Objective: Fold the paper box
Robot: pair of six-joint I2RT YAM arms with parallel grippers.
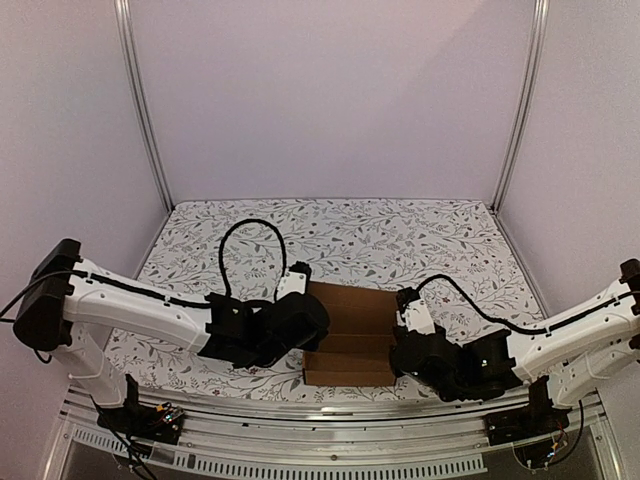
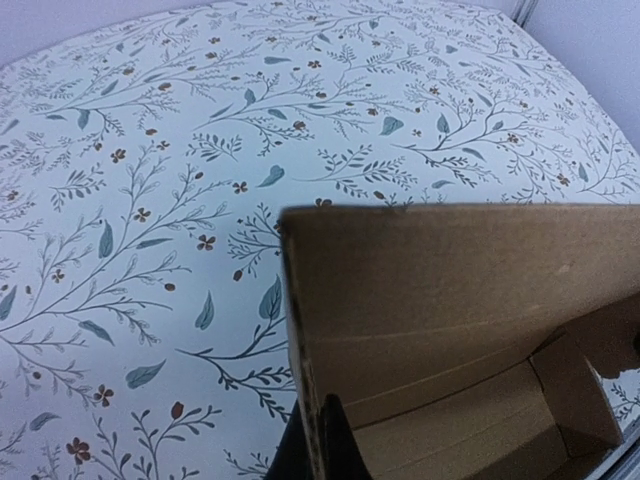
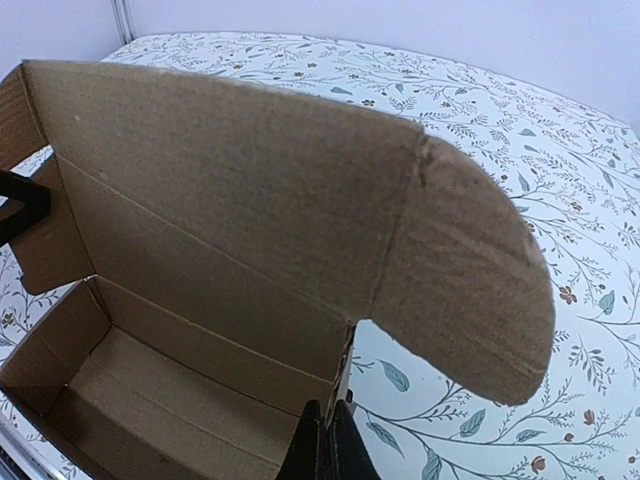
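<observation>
We see the white floral-print table (image 1: 400,230). At its 6 o'clock stands the plain brown cardboard paper box (image 1: 350,330), open-topped. The black left gripper (image 2: 312,452) pinches the 9 o'clock side flap of its raised lid and the black right gripper (image 3: 325,445) the lid's 3 o'clock side flap. The wrist views cut off most of the fingers.

the left arm (image 1: 130,300) rises from its base at the near left edge to a raised elbow far out on the left, then slopes down and inward toward the middle. the right arm (image 1: 570,335) mirrors it from the right side. both wrists sit low and face each other. the left gripper (image 2: 315,432) has its dark fingers pinched together on a side flap of the paper box's raised lid. the right gripper (image 3: 327,418) is clamped the same way on the lid's opposite side flap.
</observation>
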